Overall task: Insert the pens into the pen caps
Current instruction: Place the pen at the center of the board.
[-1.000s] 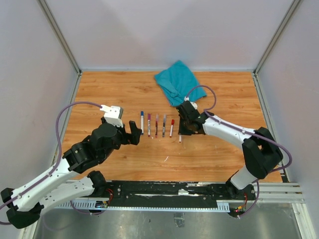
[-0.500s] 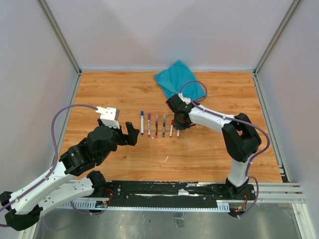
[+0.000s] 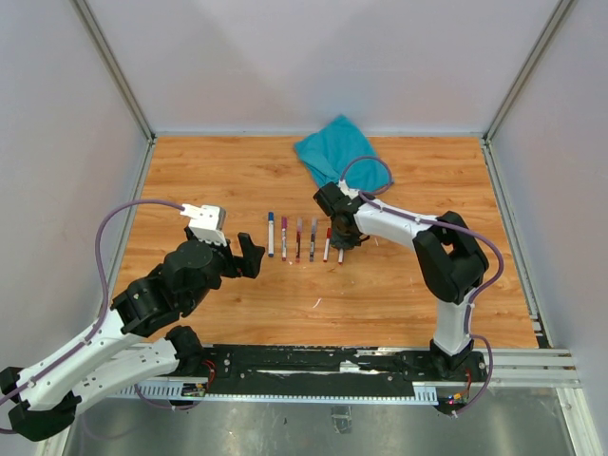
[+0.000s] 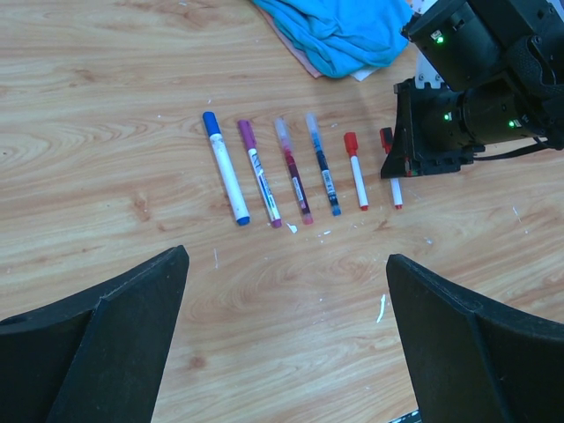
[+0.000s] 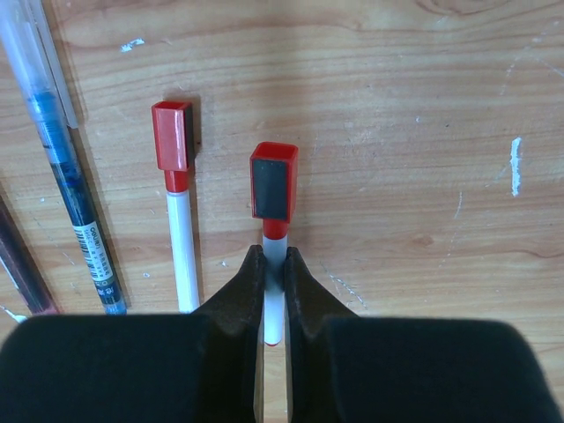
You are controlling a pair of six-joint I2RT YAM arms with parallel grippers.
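Mostly hidden, red-capped pen (image 5: pixel 274 231) barrel, nipped by right pincer (image 5: pixel 273 256)

The right jaws are setting a red-capped pen (image 5: pixel 274 185) down, alongside the other red pen (image 5: pixel 180 225). The left jaws are holding still.

The pens (image 3: pixel 298 239) lie in a row, right claw (image 3: pixel 343 237) over the rightmost, left claw (image 3: pixel 251 255) alongside.
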